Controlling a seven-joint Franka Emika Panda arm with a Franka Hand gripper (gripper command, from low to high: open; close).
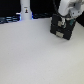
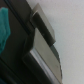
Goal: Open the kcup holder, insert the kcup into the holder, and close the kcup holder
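Observation:
I cannot make out the kcup holder (image 1: 60,27); my gripper is the black boxy unit with pale marks on its front, at the far right of the white table in the exterior view. My gripper (image 1: 64,18) hangs from the white arm over the table. A small green patch (image 1: 71,21) shows on the gripper's black body. The wrist view is very close and blurred: two grey-padded fingers stick out from the gripper's dark body (image 2: 17,47), with a teal-green patch (image 2: 4,30) at the edge. I cannot tell how the jaws stand.
A white robot arm's base stands at the back on the exterior view's left, with dark items along the back edge (image 1: 10,20). The white table (image 1: 35,55) spreads out in front of my gripper.

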